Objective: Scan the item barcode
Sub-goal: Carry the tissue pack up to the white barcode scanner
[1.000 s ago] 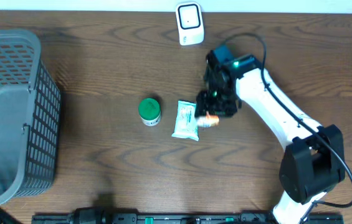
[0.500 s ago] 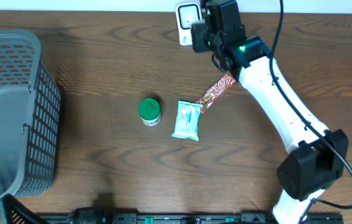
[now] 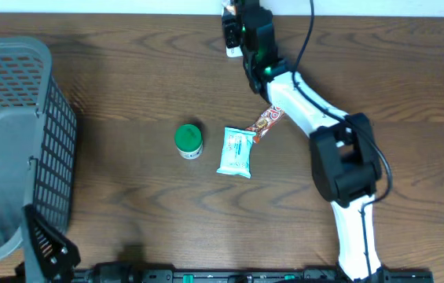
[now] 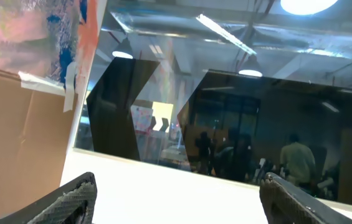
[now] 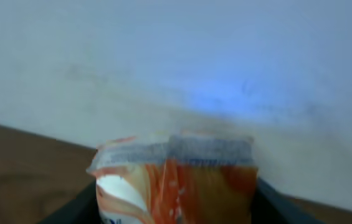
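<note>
My right tool (image 5: 176,208) is pinching an orange-and-white packet (image 5: 174,177) by its sides. The jaws are part-closed on it and its crimped end points forward, away from my wrist. Step in hand, in my judgement: presenting the item to the reader. From overhead the tool sits at the far edge of the tabletop (image 3: 127,71), directly over the white scanner (image 3: 231,52), of which only a sliver shows beside the tool. Ahead of the packet, the wrist view gives a pale surface with a faint bluish glow. I cannot tell whether that is the scanner's window or the wall behind it, and no barcode shows on the face turned to my camera. Back toward my base from the tool, a red-orange wrapper (image 3: 266,123) lies on the tabletop partly under my forearm, apparently a separate item. Just past it lie a pale sachet (image 3: 235,152) and a green-lidded tub (image 3: 188,140), both well apart from the tool. My left tool (image 4: 179,183) is spread wide and empty, well away, aimed off the tabletop. The next move calls for small wrist turns to bring the printed code square to the reader, with a firm grip and no release until a read registers.
</note>
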